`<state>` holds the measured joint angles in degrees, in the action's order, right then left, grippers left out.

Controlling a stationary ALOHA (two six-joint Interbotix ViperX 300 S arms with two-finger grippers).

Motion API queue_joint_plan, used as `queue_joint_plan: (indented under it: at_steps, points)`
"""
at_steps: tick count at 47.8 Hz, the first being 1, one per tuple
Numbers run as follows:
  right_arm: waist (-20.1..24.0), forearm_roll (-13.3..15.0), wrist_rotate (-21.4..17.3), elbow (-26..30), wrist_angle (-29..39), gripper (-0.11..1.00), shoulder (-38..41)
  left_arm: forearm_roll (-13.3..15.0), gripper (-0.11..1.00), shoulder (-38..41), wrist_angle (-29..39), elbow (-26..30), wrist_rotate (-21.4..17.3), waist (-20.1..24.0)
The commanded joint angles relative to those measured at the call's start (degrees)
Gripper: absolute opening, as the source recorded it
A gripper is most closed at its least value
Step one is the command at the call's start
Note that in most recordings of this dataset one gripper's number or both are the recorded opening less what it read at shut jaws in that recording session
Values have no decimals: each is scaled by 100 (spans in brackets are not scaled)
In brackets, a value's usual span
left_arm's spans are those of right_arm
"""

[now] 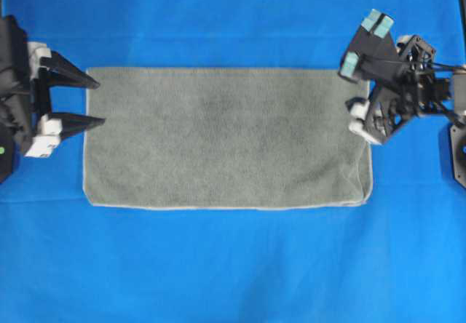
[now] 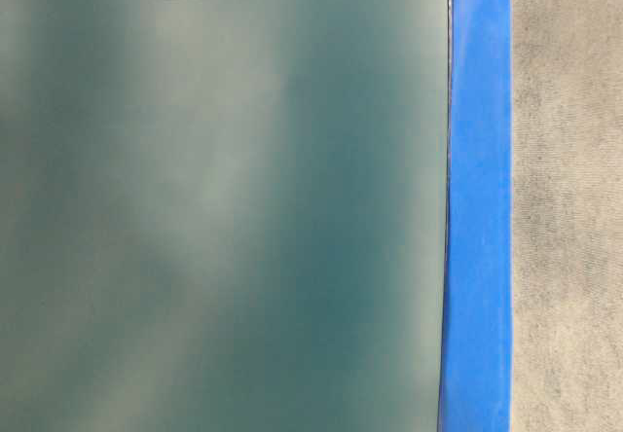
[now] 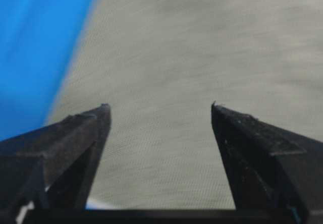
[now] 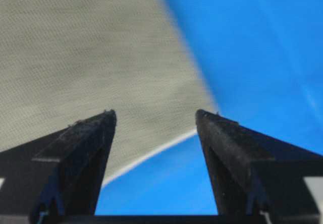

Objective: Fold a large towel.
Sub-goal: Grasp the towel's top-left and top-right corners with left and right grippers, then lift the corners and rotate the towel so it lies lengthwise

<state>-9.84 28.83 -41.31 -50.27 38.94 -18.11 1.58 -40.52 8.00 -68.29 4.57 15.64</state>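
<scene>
The towel [image 1: 226, 137] lies flat on the blue covering as a wide grey-green rectangle with a pale hem along its near edge. My left gripper [image 1: 100, 103] is at the towel's left edge with its jaws wide open. Its black fingertips [image 1: 93, 84] reach just over the hem. In the left wrist view the gripper [image 3: 160, 105] shows only towel [image 3: 202, 42] between its jaws, with nothing pinched. My right gripper [image 1: 362, 76] is raised by the towel's far right corner. In the right wrist view it [image 4: 156, 113] is open, with the towel [image 4: 75, 47] corner and hem below it.
The blue table covering [image 1: 233, 265] surrounds the towel on all sides. The left arm's body [image 1: 14, 97] stands at the left edge and the right arm's base [image 1: 455, 148] at the right edge. The table-level view is blurred, showing mostly a dark grey-green area, with a blue strip [image 2: 477, 208] beside grey cloth at the right.
</scene>
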Motion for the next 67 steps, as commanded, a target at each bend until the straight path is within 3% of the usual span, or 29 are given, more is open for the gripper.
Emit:
queue_joint_plan:
  at_steps: [1, 12, 19, 26, 30, 34, 43, 47, 57, 67]
  points:
    - [-316, 158, 9, -35, -316, 64, 167, -9, 76, 554, -202, 26, -114, 378]
    - [-1046, 431, 18, -343, -1354, 65, 721, -9, 76, 1916, -1046, 26, -457, 729]
    - [-1151, 422, 18, -510, -1916, 65, 1028, -9, 76, 2602, -1371, 88, -457, 826]
    - [-1222, 431, 9, -580, -2065, 65, 1169, -9, 75, 2918, -1389, 114, -483, 949]
    - [-1213, 422, -9, -615, -2065, 63, 1134, 0, 72, 2892, -1380, 123, -483, 967]
    - [-1222, 422, -18, -642, -2065, 52, 1090, 0, 66, 2883, -1362, 123, -483, 967]
    - [-1134, 413, 0, -668, -2074, 3, 905, 0, 16, 2883, -1072, 167, -501, 923]
    - [-1046, 413, 0, -668, -2057, 2, 721, 0, 3, 2883, -888, 202, -431, 914]
    - [-738, 343, 0, -554, -1705, 2, -105, 35, 3, 2373, 26, 589, -352, 870]
    - [9, 255, -9, -70, -624, 2, -1178, 35, 3, 1151, 1134, 1380, -360, 475]
